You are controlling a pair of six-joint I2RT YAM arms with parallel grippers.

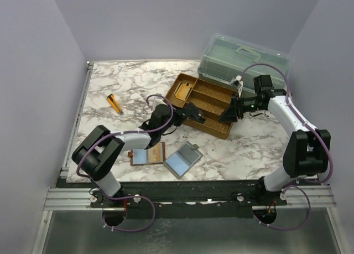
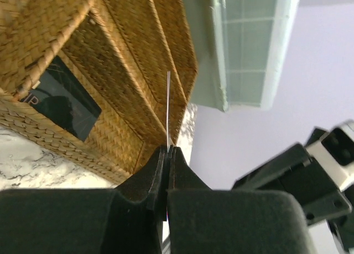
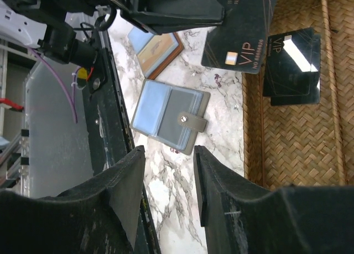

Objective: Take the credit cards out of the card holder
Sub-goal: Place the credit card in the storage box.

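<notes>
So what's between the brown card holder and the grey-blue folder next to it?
Nothing, just a narrow strip of bare marble table; the card holder and the grey-blue folder lie apart. The right wrist view shows it best.

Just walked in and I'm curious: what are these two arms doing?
The left gripper is pinching a black card at the edge of the wicker tray, where another black card already lies. The right gripper hangs open and empty nearby. The reddish-brown card holder lies open on the marble table.
</notes>
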